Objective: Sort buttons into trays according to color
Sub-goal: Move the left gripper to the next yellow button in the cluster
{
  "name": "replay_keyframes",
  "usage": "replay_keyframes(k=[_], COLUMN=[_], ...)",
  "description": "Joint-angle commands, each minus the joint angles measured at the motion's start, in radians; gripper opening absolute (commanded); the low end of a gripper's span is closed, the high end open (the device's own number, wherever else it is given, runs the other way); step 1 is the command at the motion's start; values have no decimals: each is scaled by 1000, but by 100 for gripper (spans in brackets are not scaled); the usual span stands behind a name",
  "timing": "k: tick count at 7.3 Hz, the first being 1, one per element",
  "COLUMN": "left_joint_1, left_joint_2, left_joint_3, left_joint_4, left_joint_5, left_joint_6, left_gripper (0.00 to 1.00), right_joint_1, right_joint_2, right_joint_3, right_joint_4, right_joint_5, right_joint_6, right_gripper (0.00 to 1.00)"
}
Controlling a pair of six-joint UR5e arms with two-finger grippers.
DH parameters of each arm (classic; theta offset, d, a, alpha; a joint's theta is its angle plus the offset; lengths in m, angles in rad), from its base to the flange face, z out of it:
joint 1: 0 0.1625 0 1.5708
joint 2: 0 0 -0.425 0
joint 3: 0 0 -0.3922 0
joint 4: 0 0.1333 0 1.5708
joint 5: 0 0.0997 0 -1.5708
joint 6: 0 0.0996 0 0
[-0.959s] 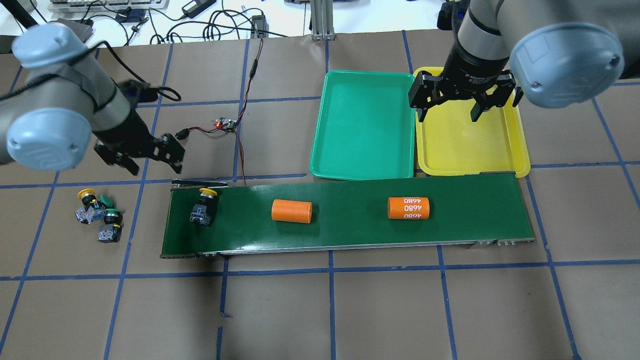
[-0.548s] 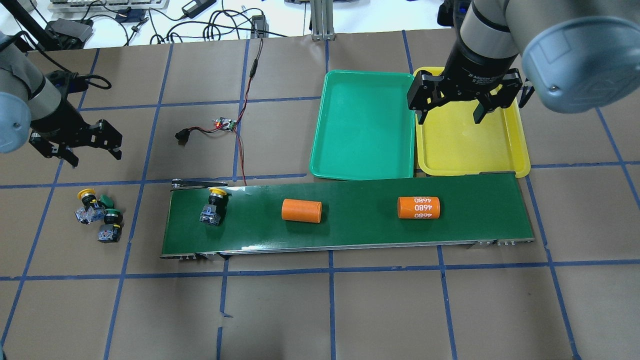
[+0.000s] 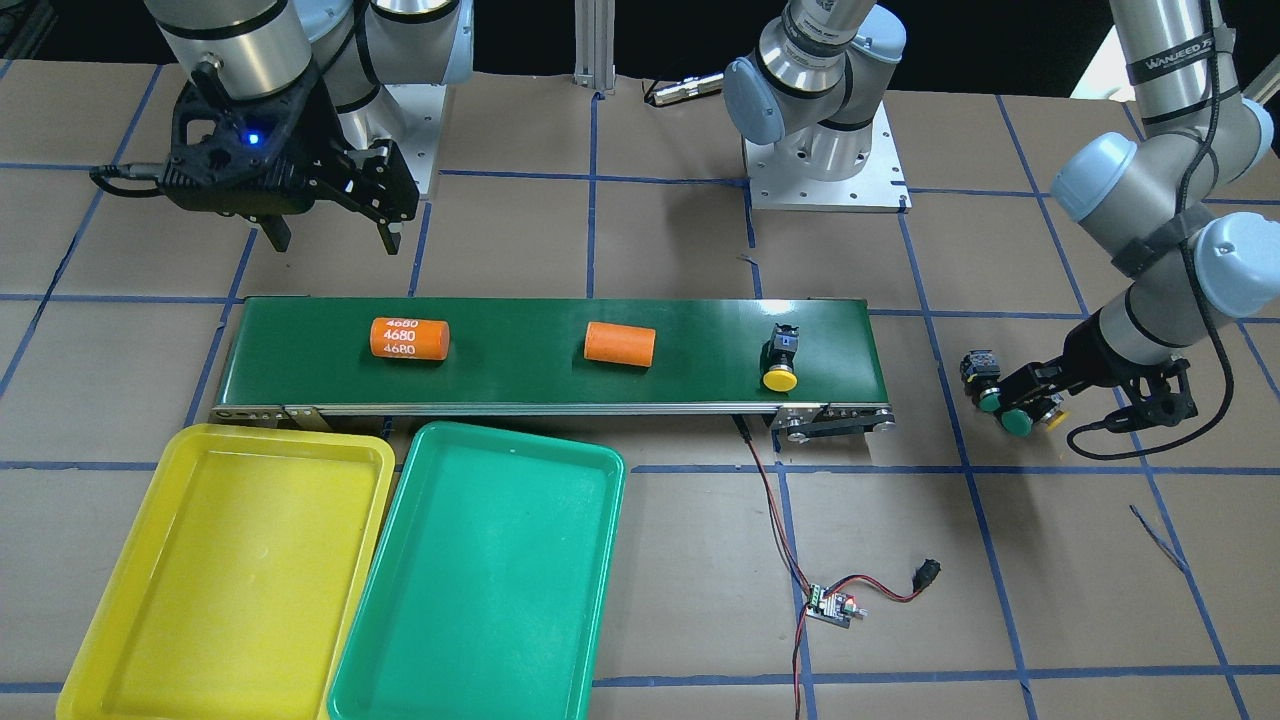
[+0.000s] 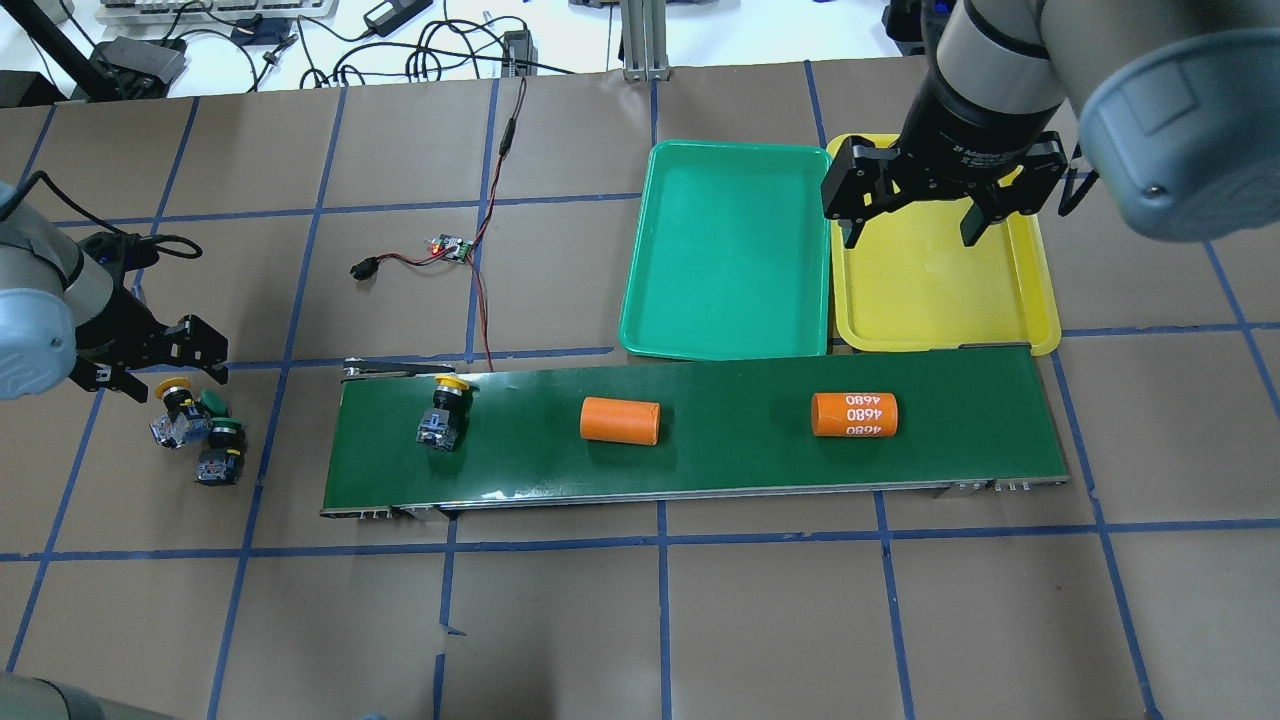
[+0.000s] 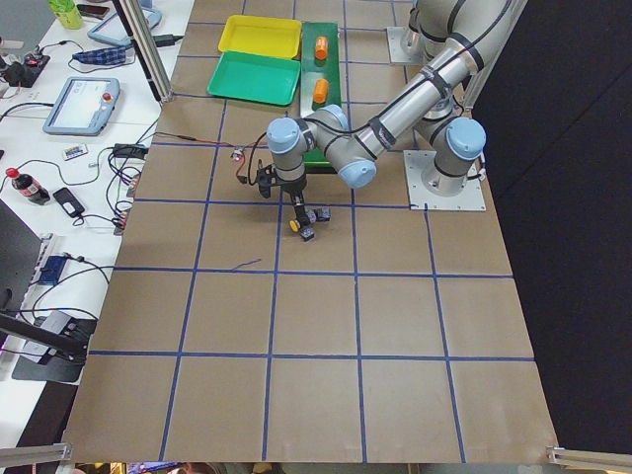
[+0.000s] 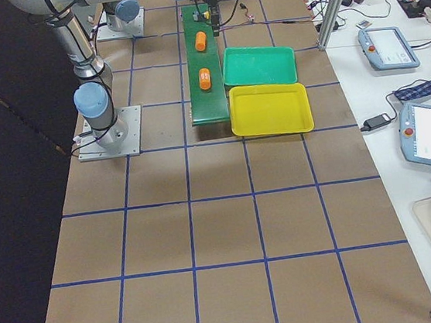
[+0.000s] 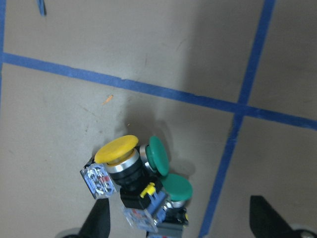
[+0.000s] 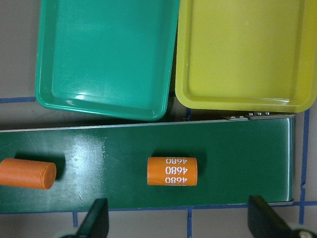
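Three buttons lie huddled on the table left of the belt: a yellow-capped one (image 4: pixel 172 388) (image 7: pixel 116 148) and two green-capped ones (image 4: pixel 212 402) (image 4: pixel 227 428) (image 7: pixel 177 187). My left gripper (image 4: pixel 158 378) (image 7: pixel 181 225) hangs open just above this cluster, with one finger on each side. Another yellow button (image 4: pixel 445 410) (image 3: pixel 781 360) lies on its side on the belt's left end. The green tray (image 4: pixel 725 250) and yellow tray (image 4: pixel 940 290) sit side by side behind the belt, with nothing in them. My right gripper (image 4: pixel 908 232) (image 8: pixel 179 223) is open above the yellow tray and holds nothing.
A long dark-green conveyor belt (image 4: pixel 720 470) carries two orange cylinders, a plain one (image 4: pixel 620 421) and one printed 4680 (image 4: pixel 854 415). A small circuit board (image 4: pixel 450 247) with red and black wires lies behind the belt's left end.
My left gripper swung left and came down over the button cluster. The belt carried the yellow button and both cylinders rightward. My right gripper rose slightly and stayed open.
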Motion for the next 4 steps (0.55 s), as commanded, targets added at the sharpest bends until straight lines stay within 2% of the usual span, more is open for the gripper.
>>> replay_keyframes(k=[1,2,3,4], left_joint_1=[8,19,23,26], left_joint_2=[-17,-30,-35,-41], left_joint_3=[-27,-25,-28,-28], left_joint_4=[25,26,26,26], left_joint_5=[7,6,6,6], left_joint_6=[7,12,10,12], left_gripper=[100,100,98,95], right_joint_1=[-5,-18,-20,-14], right_joint_2=[-10,-7,-7,-12], right_joint_3=[-2,1,1,-4], right_joint_4=[-11,-13,-17,-17], right_joint_5=[18,109,125,51], right_joint_6=[4,5,-14,-14], right_gripper=[100,100,100,100])
